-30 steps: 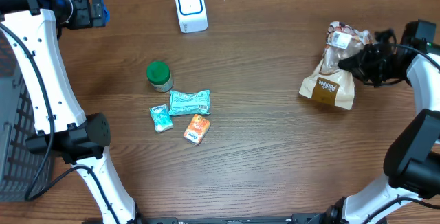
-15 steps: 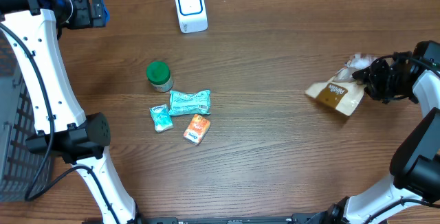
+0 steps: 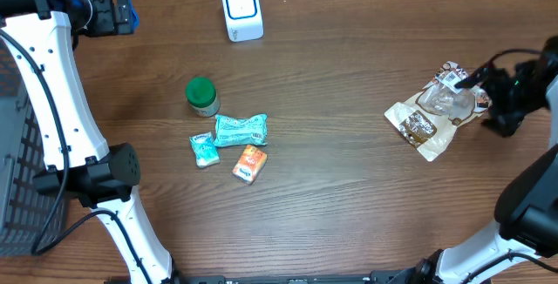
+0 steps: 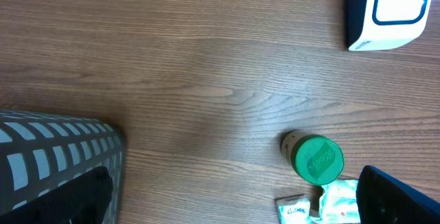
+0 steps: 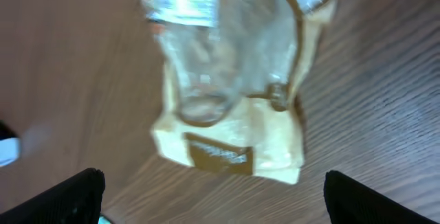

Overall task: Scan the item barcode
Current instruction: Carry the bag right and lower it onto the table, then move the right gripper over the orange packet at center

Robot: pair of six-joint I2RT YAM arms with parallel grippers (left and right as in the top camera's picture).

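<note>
Lying loose at the rt of the brown wooden table, the tan-and-clear plastic snack bag isn't being gripped; rt gripper is hovering beside it, jaws spread. Left gripper is spread too. White boxy scanner is sitting well apart, so scan's prob. pending.

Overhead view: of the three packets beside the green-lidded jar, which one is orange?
The orange packet, lowest in the picture; the larger packet and the small packet above it are teal.
</note>
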